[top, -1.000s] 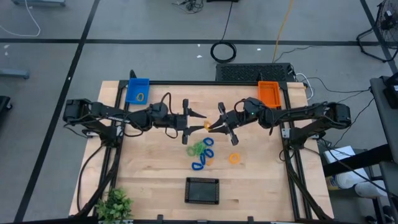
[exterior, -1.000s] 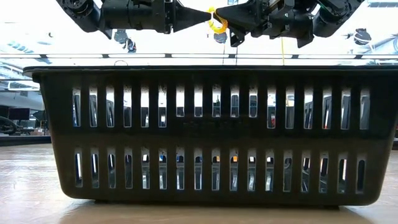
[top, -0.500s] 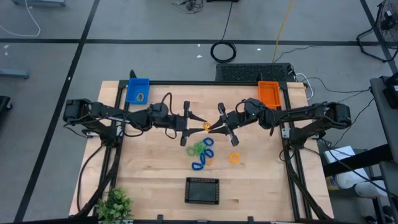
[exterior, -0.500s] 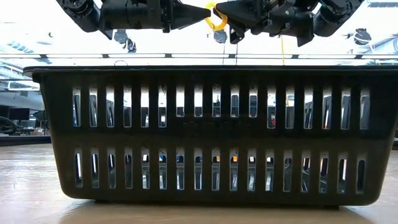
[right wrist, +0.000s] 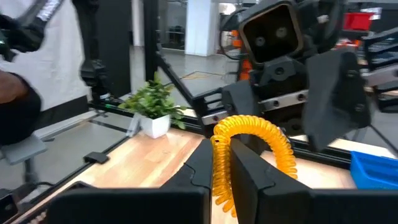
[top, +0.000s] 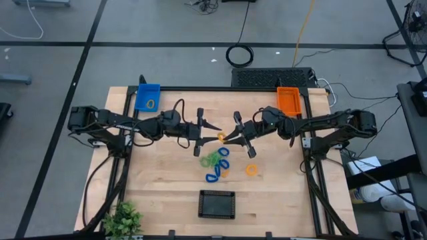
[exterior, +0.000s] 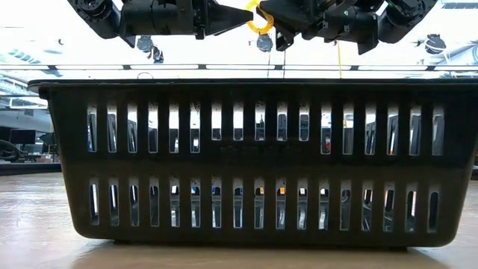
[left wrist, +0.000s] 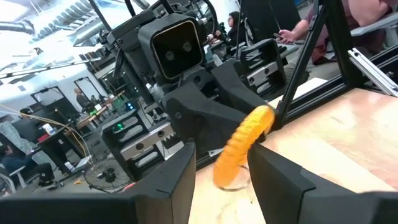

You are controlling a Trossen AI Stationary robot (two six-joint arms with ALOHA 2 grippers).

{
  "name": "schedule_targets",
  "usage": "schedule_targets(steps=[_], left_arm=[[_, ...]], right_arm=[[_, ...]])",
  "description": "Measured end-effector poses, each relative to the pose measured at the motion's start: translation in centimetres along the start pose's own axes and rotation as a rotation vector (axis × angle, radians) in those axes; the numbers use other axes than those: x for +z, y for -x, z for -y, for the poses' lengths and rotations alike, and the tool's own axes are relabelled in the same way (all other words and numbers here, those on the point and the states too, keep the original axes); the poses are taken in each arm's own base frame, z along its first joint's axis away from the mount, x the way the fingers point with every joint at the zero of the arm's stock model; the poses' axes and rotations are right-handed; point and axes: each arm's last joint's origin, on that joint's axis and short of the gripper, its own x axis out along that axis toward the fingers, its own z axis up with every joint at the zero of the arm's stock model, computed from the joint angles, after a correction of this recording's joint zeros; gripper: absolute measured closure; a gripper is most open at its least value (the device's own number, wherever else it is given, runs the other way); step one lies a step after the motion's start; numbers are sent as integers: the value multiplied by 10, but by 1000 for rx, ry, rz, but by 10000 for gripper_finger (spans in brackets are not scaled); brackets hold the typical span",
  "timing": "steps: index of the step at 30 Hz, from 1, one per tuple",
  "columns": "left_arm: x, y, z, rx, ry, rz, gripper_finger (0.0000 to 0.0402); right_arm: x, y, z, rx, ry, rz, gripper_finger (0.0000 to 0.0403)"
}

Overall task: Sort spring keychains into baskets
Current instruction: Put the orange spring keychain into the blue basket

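I see an orange-yellow keychain (top: 221, 136) held in the air above the middle of the table, between the two grippers, which face each other tip to tip. My right gripper (top: 233, 136) has its fingers pinched narrow on the coil; in the right wrist view the coil (right wrist: 252, 152) arches over the closed fingers (right wrist: 244, 167). My left gripper (top: 211, 125) sits just to the left of it with its fingers partly open; in the left wrist view the coil (left wrist: 244, 143) hangs in the gap between them, and I cannot tell whether either finger touches it. From table height the keychain (exterior: 259, 18) shows high up, above the rim of the black basket (exterior: 254, 161).

Below and slightly nearer, a loose cluster lies on the wood: a green keychain (top: 210, 159), a blue keychain (top: 223, 153) beside it, and another blue coil (top: 213, 177) at the near edge of the cluster. A second orange keychain (top: 251, 169) lies apart to the right.

The black basket (top: 217, 204) stands near the front edge, centred. The blue basket (top: 147, 97) is at the far left corner with a yellow coil (top: 150, 104) inside. The orange basket (top: 289, 101) is at the far right corner. A small plant (top: 123, 219) stands at the near left corner.
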Motion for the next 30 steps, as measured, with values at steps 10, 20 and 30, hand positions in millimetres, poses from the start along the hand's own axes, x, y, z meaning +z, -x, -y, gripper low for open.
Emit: schedule_targets(steps=[10, 20, 30], left_arm=[[0, 0, 0, 0, 0, 0, 267], [0, 0, 0, 1, -1, 0, 270], [0, 0, 0, 1, -10, 0, 270]], right_arm=[[-1, 0, 1, -19, -3, -7, 384], [-1, 0, 1, -19, -4, -8, 384], [-1, 0, 0, -19, -4, -9, 384]])
